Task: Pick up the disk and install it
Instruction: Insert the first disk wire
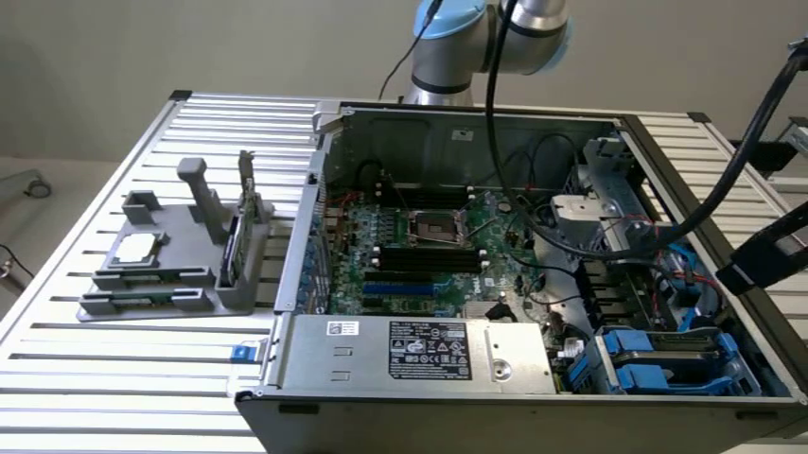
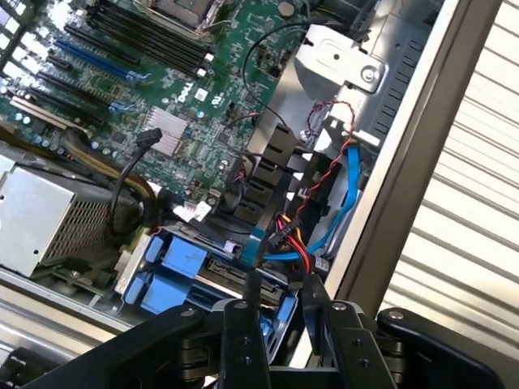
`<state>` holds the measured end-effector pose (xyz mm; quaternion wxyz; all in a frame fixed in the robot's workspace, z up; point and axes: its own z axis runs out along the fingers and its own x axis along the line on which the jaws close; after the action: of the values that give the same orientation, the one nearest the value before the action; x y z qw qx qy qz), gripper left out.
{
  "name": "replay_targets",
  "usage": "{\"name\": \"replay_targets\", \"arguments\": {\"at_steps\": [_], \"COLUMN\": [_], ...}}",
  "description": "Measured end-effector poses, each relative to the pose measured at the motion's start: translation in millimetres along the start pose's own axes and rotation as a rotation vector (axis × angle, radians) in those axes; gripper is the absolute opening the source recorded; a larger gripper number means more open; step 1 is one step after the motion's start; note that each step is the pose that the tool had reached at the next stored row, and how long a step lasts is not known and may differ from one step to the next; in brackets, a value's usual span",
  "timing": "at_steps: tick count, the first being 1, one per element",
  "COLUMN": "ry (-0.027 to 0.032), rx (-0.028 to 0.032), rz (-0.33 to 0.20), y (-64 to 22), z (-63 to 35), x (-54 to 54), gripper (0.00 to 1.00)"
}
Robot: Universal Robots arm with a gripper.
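Up high, the gripper (image 2: 282, 285) hangs by the case's right edge, no disk between its fingers.

Ribbed bare-metal table (image 1: 127, 378) — matt black gripper (image 2: 282, 285) (disk (image 2: 227, 267) framed in blue plastic).

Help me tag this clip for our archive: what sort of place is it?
Probably a robotics lab bench for computer assembly: an open computer case with its motherboard bare sits on a slotted metal table, a grey parts fixture beside it, a robot arm behind.
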<state>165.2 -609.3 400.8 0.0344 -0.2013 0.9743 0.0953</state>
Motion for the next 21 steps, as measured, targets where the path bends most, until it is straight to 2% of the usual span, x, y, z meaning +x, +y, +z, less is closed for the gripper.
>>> {"name": "replay_targets", "arguments": {"at_steps": [2, 3, 4, 5, 21], "ry": [-0.0058, -0.0087, -0.0117, -0.0145, -0.0619], "rx": [0.0035, 0.0054, 0.0071, 0.0089, 0.0379], "rz": [0.033, 0.050, 0.066, 0.083, 0.353], "y": [0.0, 0.0, 0.0, 0.0, 0.0], "z": [0.1, 0.0, 0.0, 0.0, 0.0], "x": [0.0, 0.0, 0.0, 0.0, 0.0], "gripper": [0.32, 0.25, 0.25, 0.18, 0.18]}}
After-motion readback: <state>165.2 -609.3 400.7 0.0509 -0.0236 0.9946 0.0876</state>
